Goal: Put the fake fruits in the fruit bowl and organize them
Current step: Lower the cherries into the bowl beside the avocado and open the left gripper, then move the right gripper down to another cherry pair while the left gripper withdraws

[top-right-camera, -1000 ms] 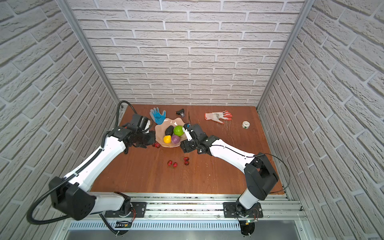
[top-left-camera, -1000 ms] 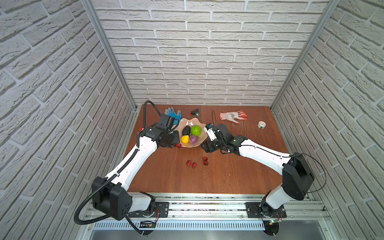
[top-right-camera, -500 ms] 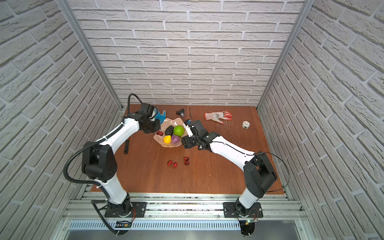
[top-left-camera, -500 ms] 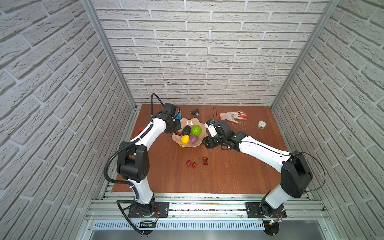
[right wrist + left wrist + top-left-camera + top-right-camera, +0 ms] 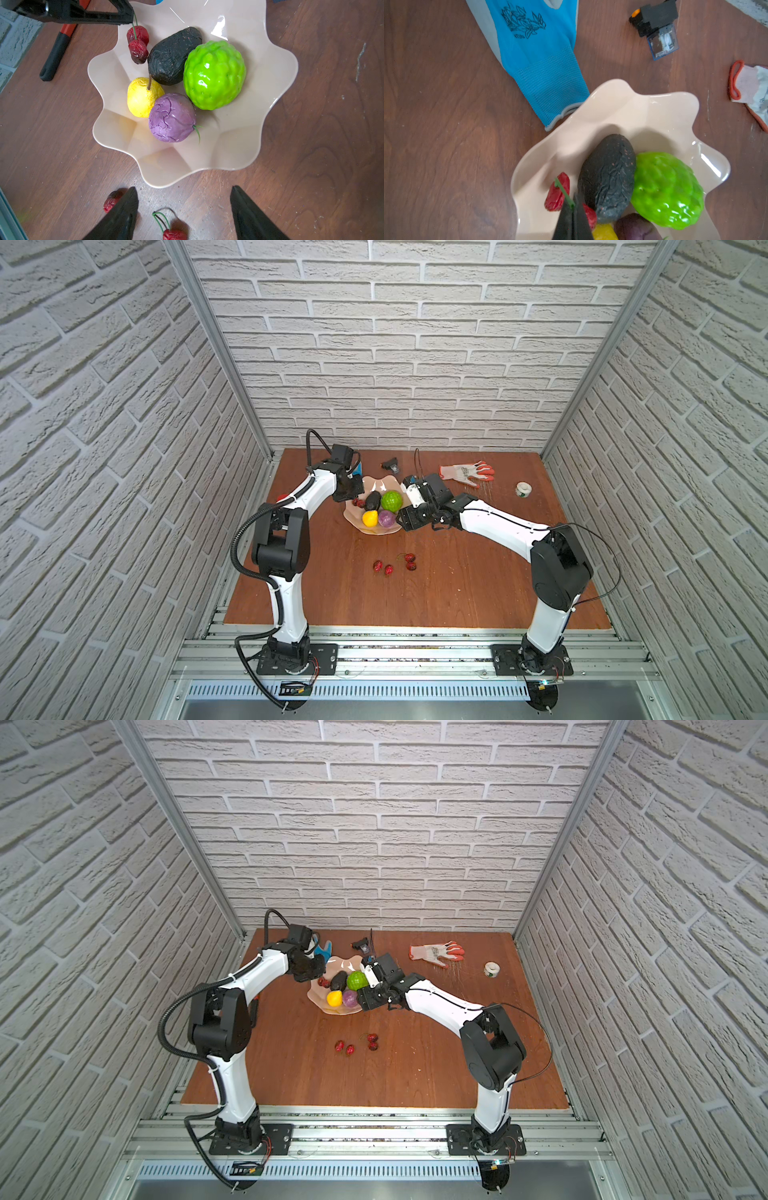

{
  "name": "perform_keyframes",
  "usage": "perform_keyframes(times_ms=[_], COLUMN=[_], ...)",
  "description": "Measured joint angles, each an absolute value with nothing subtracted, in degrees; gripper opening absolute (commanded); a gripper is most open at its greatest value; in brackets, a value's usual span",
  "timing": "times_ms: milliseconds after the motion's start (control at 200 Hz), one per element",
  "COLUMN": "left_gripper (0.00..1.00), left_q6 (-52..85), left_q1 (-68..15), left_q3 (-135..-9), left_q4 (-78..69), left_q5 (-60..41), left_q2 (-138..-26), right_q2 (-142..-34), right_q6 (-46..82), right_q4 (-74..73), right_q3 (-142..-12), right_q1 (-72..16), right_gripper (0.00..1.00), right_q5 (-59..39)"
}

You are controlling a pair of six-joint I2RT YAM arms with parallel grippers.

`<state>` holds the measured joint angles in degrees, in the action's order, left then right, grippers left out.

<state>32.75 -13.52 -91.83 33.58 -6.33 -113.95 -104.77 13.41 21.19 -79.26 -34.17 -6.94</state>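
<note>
Though the blue glove [image 5: 537, 52] bears lettering, it's illegible.

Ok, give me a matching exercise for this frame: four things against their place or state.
Things:
1. left tool
2. right tool
3. avocado
4. tape

Place or state:
A. open, just outside the bowl
B. lying in the bowl
C. on the table, well away from the bowl
D. shut on a berry stem

Pairs: 1-D, 2-A, 3-B, 4-C
</note>
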Motion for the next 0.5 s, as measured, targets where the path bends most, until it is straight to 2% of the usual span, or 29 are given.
perform_keyframes(times_ms=[285,435,500], left_gripper=[0.0,0.1,0.21], left_q6=[33.47,33.69,33.85], left_q1=[-13.5,-13.52,-13.54], left_q3=[-81.52,-80.6,-80.6], left_q4=[28.38,27.49,26.61], left_q5=[-8.49,-9.13,-9.43], left_q2=[-112.01,-110.43,-109.86], right_q2=[-99.96,-98.65,-98.32], right_q6=[15.73,15.68,15.7], right_q4=[20.53,20.62,20.62], right_q3=[-74.0,-74.0,-73.91], right_q1=[-34.39,-34.57,-34.7], right_gripper=[0.71,0.71,0.71], right_q5=[-6.85,-6.33,-6.07])
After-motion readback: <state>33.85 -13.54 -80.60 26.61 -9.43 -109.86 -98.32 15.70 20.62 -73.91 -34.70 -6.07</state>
